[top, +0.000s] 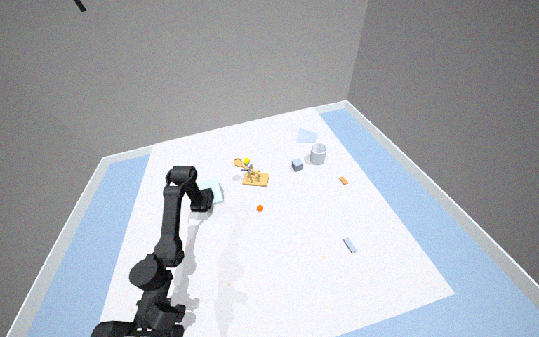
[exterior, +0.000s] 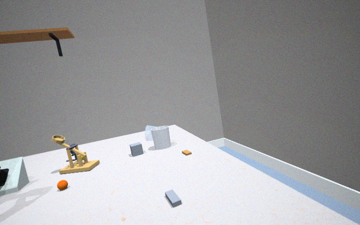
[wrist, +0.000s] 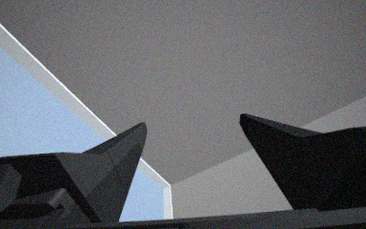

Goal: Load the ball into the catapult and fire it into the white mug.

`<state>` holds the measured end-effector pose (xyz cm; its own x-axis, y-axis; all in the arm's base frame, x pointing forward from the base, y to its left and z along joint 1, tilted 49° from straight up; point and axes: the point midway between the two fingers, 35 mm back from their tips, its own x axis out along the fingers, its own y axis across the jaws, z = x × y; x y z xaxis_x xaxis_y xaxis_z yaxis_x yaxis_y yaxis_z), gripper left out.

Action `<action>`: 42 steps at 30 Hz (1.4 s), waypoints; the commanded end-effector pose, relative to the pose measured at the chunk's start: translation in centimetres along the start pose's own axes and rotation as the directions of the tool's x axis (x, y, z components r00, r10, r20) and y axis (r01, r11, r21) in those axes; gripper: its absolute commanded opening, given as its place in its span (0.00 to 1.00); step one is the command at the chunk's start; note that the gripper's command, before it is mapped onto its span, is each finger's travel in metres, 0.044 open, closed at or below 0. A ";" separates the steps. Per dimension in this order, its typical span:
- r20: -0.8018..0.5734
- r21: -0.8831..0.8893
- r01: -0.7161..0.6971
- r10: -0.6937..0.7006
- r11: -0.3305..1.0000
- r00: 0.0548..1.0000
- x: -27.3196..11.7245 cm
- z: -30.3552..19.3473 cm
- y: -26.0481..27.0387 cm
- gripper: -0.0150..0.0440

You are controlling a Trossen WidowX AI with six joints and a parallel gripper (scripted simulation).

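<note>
The orange ball (top: 259,208) lies on the white table, in front of the wooden catapult (top: 255,175); it also shows in the exterior view (exterior: 62,184). The catapult (exterior: 77,156) has its arm raised and its cup empty. The white mug (top: 318,154) stands upright at the far right, also seen in the exterior view (exterior: 160,137). My gripper (top: 201,202) is at the lower left of the top view, far from the ball and from the pale green wedge block (top: 211,189). In the wrist view the fingers stand wide apart with nothing between them, facing wall and floor edge.
A grey cube (top: 297,164) sits between catapult and mug. A small orange tile (top: 343,180) and a grey-blue bar (top: 349,245) lie to the right. A pale blue see-through object stands behind the mug. A wooden shelf (exterior: 34,34) hangs on the wall.
</note>
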<state>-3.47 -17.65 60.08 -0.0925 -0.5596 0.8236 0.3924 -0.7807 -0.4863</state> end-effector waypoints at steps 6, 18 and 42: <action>-0.021 0.228 -0.138 0.147 0.964 0.989 0.9 -0.1 4.7 1.00; -0.007 0.481 -0.306 0.352 0.822 0.936 0.8 1.2 11.4 1.00; 0.138 0.792 -0.520 0.737 0.319 0.662 -4.4 8.9 24.9 1.00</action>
<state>13.13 -31.86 47.94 0.3171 -0.9082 0.2730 0.9023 0.2003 -0.3817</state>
